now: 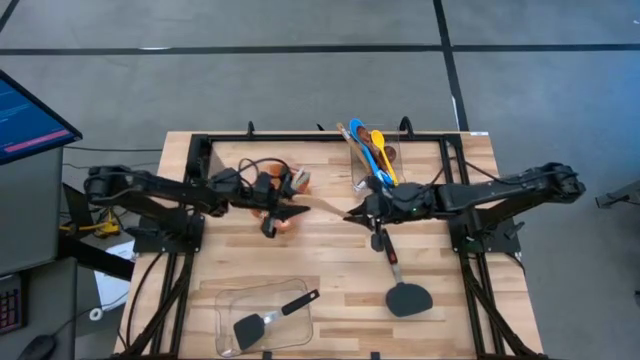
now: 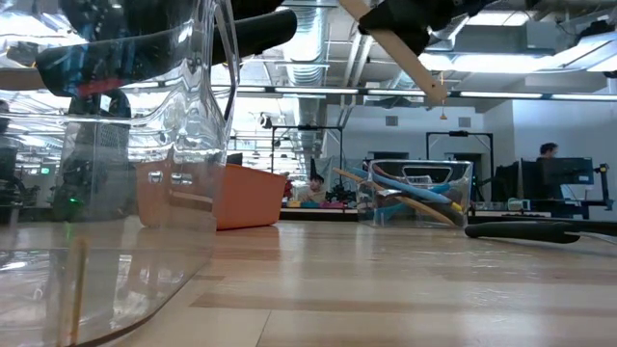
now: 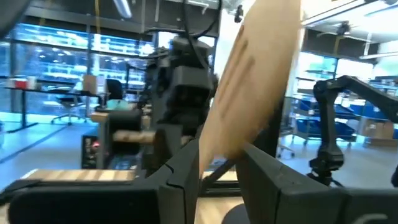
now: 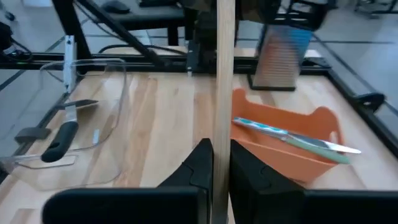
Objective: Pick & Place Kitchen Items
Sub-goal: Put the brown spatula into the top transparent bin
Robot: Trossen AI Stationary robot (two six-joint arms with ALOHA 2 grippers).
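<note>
A wooden utensil (image 1: 325, 207) hangs in the air between my two grippers, above the table's middle. My left gripper (image 1: 292, 212) is opening around its broad end, over the orange bin (image 4: 292, 146), which holds a slim metal tool (image 4: 292, 138). My right gripper (image 1: 356, 213) is shut on its handle. A black spatula (image 1: 400, 285) lies flat on the table near the front right. Another black spatula (image 1: 265, 318) lies in a clear container (image 1: 262, 312) at the front. Blue, yellow and wooden spoons (image 1: 370, 150) lean in a clear container at the back. My left gripper is letting go of the wooden utensil's broad flat end (image 3: 233, 146), its two fingers parting around it, coming level from the table's left. The utensil is lifted clear of the table. My right gripper pinches the straight handle (image 4: 223, 134) between its two fingers, coming from the table's right. The fingers lie across the handle. In the low view the handle's free end (image 2: 436, 92) slants down past the gripper.
The two arms meet over the table's middle. A black frame (image 1: 200, 150) runs round the back of the table. The clear container with the spoons shows in the low view (image 2: 415, 193) at the back right, and the front container's wall (image 2: 116, 173) fills the left.
</note>
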